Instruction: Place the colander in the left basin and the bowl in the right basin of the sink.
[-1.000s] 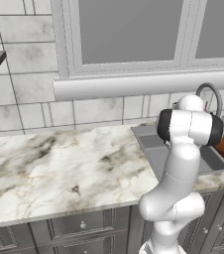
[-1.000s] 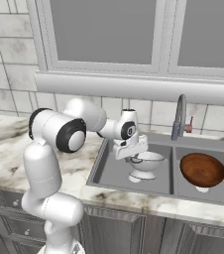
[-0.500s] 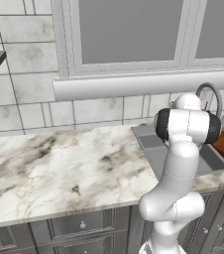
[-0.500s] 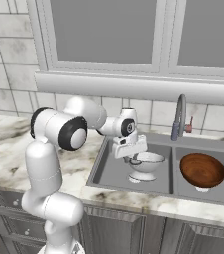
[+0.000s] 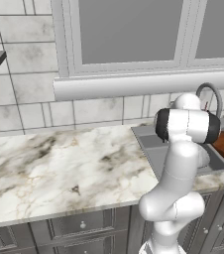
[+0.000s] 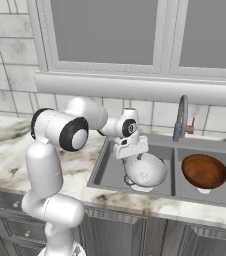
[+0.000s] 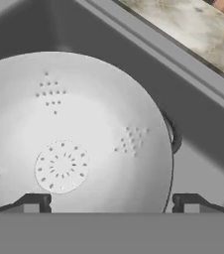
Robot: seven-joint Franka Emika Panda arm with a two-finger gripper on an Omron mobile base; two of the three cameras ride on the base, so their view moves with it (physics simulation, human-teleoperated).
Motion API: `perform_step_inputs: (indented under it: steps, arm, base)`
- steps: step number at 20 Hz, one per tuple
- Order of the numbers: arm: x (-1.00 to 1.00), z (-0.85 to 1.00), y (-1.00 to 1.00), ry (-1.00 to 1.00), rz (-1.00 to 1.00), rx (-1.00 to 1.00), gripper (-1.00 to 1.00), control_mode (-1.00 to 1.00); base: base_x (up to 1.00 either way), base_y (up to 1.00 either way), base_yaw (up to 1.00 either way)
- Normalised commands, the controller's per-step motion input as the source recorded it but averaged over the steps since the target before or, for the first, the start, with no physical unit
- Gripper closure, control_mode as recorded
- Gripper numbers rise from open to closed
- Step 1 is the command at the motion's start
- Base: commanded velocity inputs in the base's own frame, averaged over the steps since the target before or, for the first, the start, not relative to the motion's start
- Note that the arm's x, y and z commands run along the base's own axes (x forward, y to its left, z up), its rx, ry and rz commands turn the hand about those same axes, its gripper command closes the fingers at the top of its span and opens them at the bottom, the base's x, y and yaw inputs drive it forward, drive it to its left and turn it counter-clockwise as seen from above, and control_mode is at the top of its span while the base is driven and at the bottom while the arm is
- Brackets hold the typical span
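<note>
Nearest to you, the white arm rises from the base and reaches forward over the front edge of the counter (image 6: 15,165) to the sink (image 6: 160,197). Your gripper (image 6: 131,150) hangs over the left basin (image 6: 107,170), pointing down, with the colander (image 6: 146,170) directly beneath it.

In the hand view the two dark fingertips (image 7: 32,202) stand wide apart at the bottom edge, one on each side of the colander's (image 7: 74,144) rim. The fingers are spread and nothing sits between them, so the hand appears to hold nothing. The perforated inside of the colander faces the camera, its round drain-hole pattern low and left of centre. One small dark loop handle (image 7: 173,139) peeks out past the rim on the right.

From the right base view, the colander sits tilted inside the left basin, its foot low near the basin floor. Whether it rests fully on the floor you cannot tell.

So the key relation is this: the colander lies straight below your hand, close under it, and the way clear is straight up.

Farther right, across the dividing ridge, the reddish-brown bowl (image 6: 204,171) lies in the right basin (image 6: 225,192). Behind the ridge stands the arched faucet (image 6: 181,117).

By this layout both placements look done.
</note>
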Motion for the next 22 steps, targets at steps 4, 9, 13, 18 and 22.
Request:
perform_step_inputs:
  steps: [4,9,13,18,22]
  arm:
    - [-0.04,0.0,0.0,0.0,0.0,0.0,-1.0,-1.0]
    - [-0.23,0.08,0.0,0.0,0.0,0.0,-1.0,-1.0]
    - [-0.56,0.24,0.0,0.0,-0.01,0.0,-1.0,-1.0]
    - [-0.75,0.28,0.02,0.0,0.0,0.0,-1.0,-1.0]
    - [-0.56,0.32,0.2,0.0,0.0,0.0,-1.0,-1.0]
  base:
    - [0.0,0.0,0.0]
    - [0.0,0.0,0.0]
    - [0.0,0.0,0.0]
    - [0.0,0.0,0.0]
    - [0.0,0.0,0.0]
